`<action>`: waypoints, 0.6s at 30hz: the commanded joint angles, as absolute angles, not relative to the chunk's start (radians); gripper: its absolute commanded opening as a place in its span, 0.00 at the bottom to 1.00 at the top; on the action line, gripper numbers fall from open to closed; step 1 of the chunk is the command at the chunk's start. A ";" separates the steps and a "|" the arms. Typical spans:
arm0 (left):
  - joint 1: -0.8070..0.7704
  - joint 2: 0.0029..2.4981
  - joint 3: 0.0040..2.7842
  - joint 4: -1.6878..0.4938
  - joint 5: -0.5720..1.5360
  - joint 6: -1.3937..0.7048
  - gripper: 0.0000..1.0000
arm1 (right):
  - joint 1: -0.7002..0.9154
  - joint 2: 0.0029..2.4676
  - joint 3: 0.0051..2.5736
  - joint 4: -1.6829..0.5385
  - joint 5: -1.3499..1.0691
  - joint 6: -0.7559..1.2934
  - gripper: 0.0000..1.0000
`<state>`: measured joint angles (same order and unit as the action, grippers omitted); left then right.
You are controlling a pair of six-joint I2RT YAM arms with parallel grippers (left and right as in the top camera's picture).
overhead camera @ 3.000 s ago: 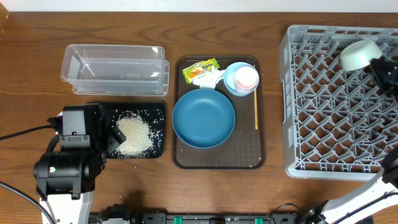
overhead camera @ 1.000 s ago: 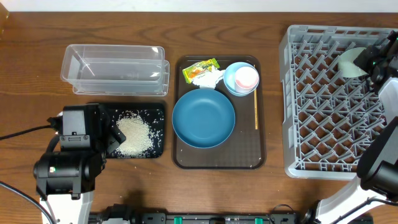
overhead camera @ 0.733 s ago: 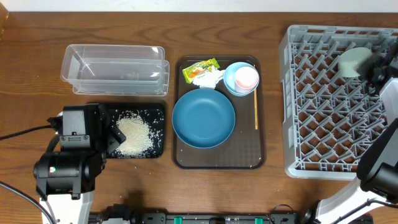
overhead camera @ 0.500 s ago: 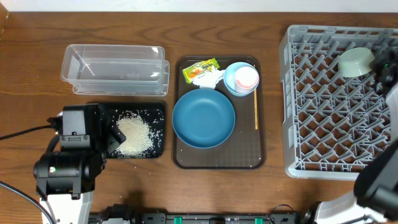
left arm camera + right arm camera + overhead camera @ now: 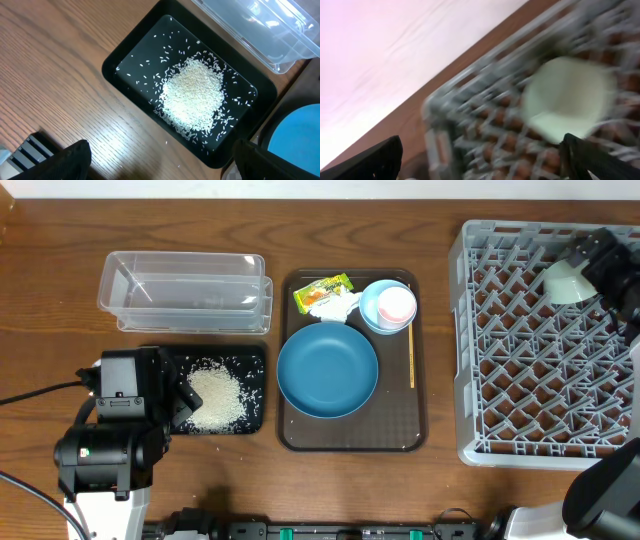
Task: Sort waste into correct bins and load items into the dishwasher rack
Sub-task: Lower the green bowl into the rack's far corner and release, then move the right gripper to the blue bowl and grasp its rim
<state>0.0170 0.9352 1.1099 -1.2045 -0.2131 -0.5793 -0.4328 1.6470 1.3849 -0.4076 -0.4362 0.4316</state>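
— Looking from the left, what's it all on?

— A brown wooden table [image 5: 50,380], with a pale wall [image 5: 300,188] behind. The clear tub [image 5: 185,290] lies lengthwise left to right. Just in front is the black tray [image 5: 255,395], heaped with rice [image 5: 215,400]. The left gripper [image 5: 162,165] hangs over it, spread wide and empty.

— And the middle?

— A brown serving tray [image 5: 400,430] holds the dark-blue bowl [image 5: 328,370], and the chopstick [image 5: 412,355] runs far to near along its right side.

— The rack?

— The dishwasher rack [image 5: 530,380] is on the right. The mint-green bowl [image 5: 563,283] sits tilted on the pegs near the far right corner. The right gripper [image 5: 480,145] gapes wide, clear of it.
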 commanded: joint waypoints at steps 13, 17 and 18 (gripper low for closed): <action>0.021 0.935 1.123 -1.208 -0.225 -0.578 0.93 | 0.033 1.658 1.386 -0.596 -0.797 0.115 0.99; 0.021 0.935 1.123 -1.208 -0.225 -0.578 0.93 | 0.191 1.658 1.386 -0.593 -0.765 0.119 0.99; 0.021 0.935 1.123 -1.208 -0.226 -0.578 0.93 | 0.221 1.658 1.386 -0.585 -0.767 0.119 0.99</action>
<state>0.0170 0.9352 1.1099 -1.2045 -0.2131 -0.5793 0.1532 1.6520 1.3846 -0.5907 -0.8009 0.1547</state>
